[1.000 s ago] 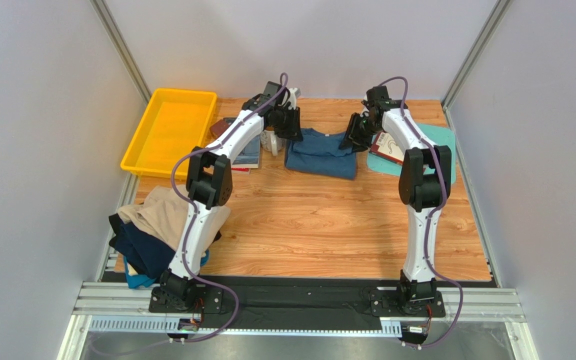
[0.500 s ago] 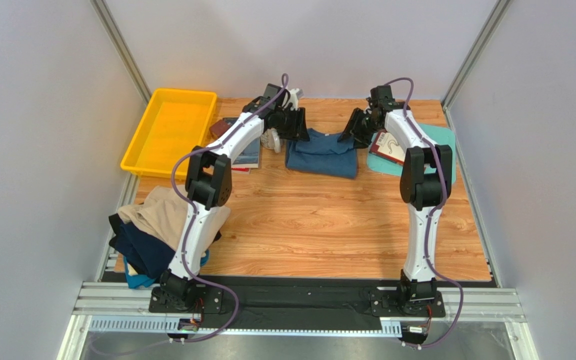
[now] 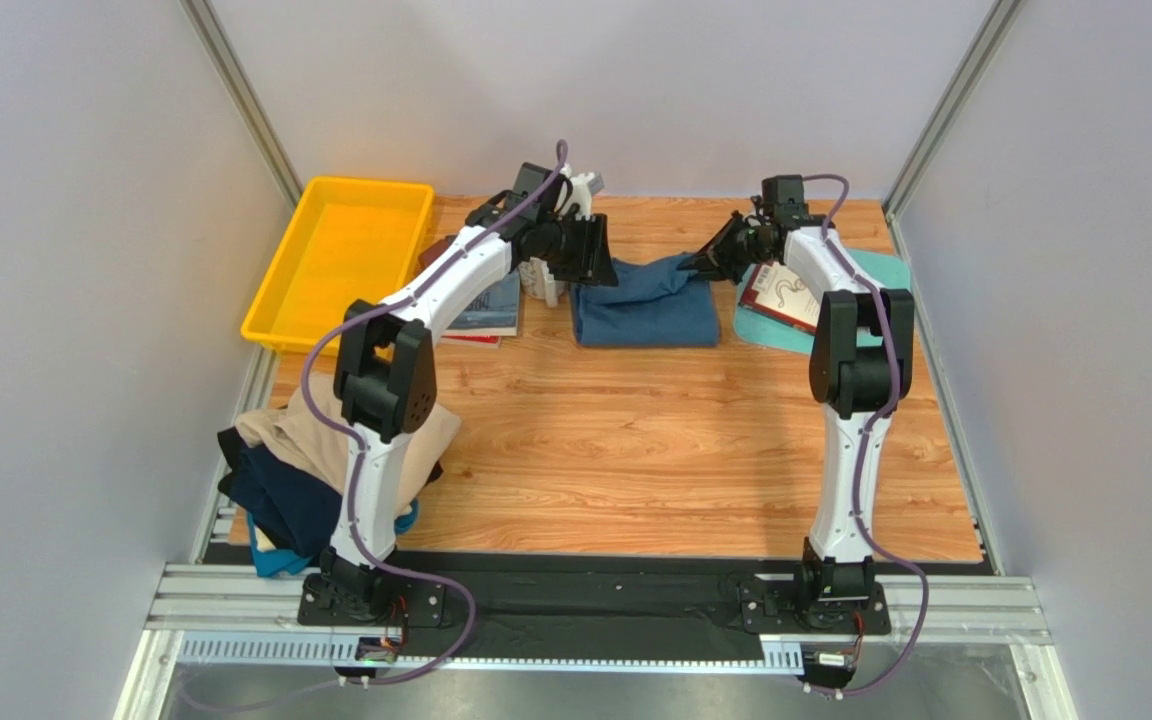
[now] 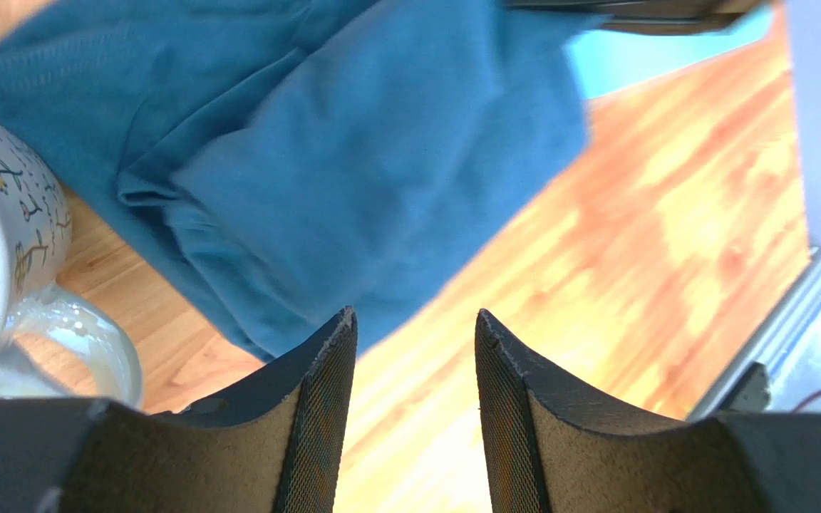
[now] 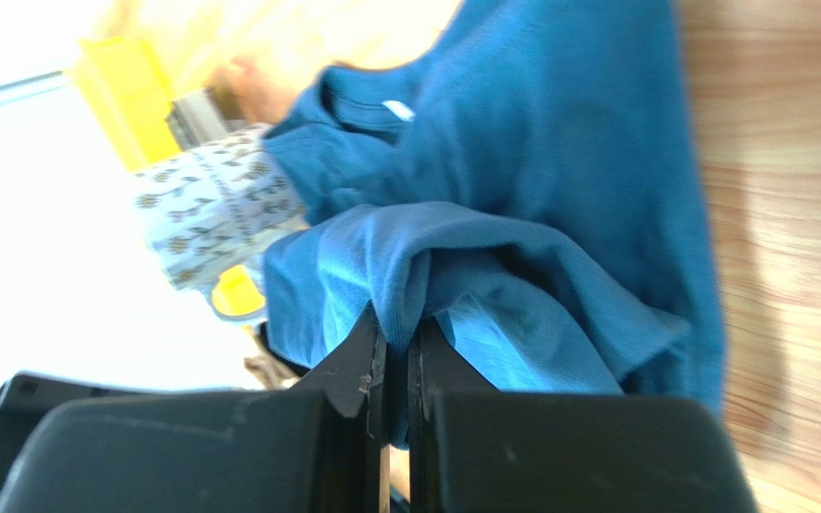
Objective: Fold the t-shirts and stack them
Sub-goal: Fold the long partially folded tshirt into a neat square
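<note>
A folded teal-blue t-shirt [image 3: 645, 308] lies at the back middle of the table. My right gripper [image 3: 707, 261] is shut on its far right corner and holds that corner lifted; the pinched cloth [image 5: 404, 267] shows between its jaws [image 5: 393, 342]. My left gripper [image 3: 593, 252] is open and empty just off the shirt's far left edge; the shirt [image 4: 361, 150] lies beyond its fingertips [image 4: 409, 326]. A pile of a beige t-shirt [image 3: 304, 428], a dark navy t-shirt [image 3: 289, 503] and a light blue one [image 3: 279, 563] sits at the near left edge.
A yellow bin [image 3: 339, 258] stands at the back left. A patterned mug [image 3: 545, 278] and books [image 3: 489, 308] lie left of the shirt. A flat teal cutting board [image 3: 883, 293] with a book [image 3: 782, 297] lies at the back right.
My right gripper has moved back and up with the shirt's corner. My left gripper has let go of the shirt and drawn back, and the shirt lies squarer.
</note>
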